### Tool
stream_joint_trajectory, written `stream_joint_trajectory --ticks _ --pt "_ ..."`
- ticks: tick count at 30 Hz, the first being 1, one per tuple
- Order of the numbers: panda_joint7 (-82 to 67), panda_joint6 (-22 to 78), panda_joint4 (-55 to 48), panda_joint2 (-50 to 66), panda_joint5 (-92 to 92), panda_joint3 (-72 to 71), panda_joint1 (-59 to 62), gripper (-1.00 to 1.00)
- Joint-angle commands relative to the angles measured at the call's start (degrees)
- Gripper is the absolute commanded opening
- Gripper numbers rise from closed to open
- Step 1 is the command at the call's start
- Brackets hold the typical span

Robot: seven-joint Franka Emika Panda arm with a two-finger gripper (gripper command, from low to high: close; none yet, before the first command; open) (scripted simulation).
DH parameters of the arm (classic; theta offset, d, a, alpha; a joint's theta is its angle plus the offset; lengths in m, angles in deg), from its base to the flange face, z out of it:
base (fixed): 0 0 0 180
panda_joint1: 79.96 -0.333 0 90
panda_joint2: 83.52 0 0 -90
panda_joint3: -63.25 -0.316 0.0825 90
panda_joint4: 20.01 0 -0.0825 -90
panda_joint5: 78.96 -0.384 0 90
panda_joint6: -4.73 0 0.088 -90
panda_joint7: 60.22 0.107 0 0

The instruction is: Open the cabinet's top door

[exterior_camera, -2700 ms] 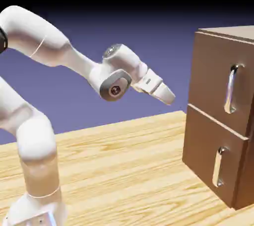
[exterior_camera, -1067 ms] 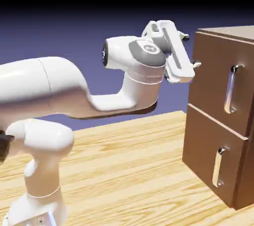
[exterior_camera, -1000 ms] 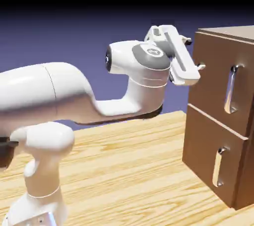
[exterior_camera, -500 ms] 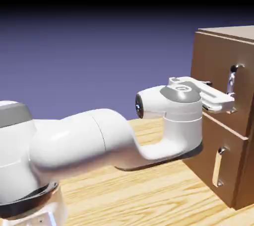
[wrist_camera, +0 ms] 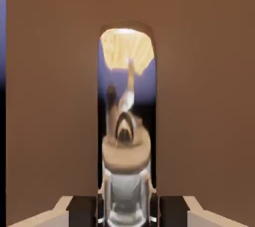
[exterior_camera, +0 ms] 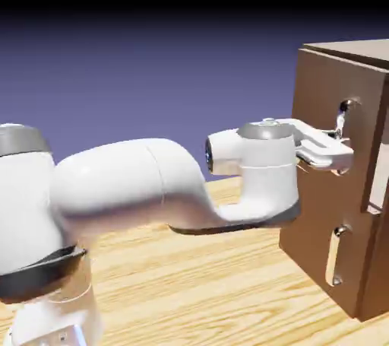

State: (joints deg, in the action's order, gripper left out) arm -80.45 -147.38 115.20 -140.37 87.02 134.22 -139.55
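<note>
At the right edge of the exterior frame stands the boxy brown wooden cabinet (exterior_camera: 338, 177), and the white arm's two-finger pincer (exterior_camera: 336, 148) reaches across to its taller upper panel, the top door (exterior_camera: 363, 120). That panel's front edge sits slightly proud of the shorter panel below, so the door looks just cracked open. In the hand view the long polished silver bar handle (wrist_camera: 127, 171) runs up between the two dark fingertips (wrist_camera: 82, 211) — the pincer is clamped on it. The step in hand, I judge, is the pull itself; the next move calls for drawing the handle away from the cabinet without letting the smooth bar slip. No brand, label or writing is legible anywhere.
</note>
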Motion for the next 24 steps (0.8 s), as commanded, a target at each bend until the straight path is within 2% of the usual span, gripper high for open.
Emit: stream_joint_trajectory --ticks 1,11,24 --pt "2.5 0.8 1.1 2.1 0.0 -1.4 1.8 -1.0" --pt "24.7 3.0 6.4 19.6 0.1 -19.5 22.1 -1.0" --pt "41.0 1.8 8.5 28.2 -0.1 -45.7 49.0 -1.0"
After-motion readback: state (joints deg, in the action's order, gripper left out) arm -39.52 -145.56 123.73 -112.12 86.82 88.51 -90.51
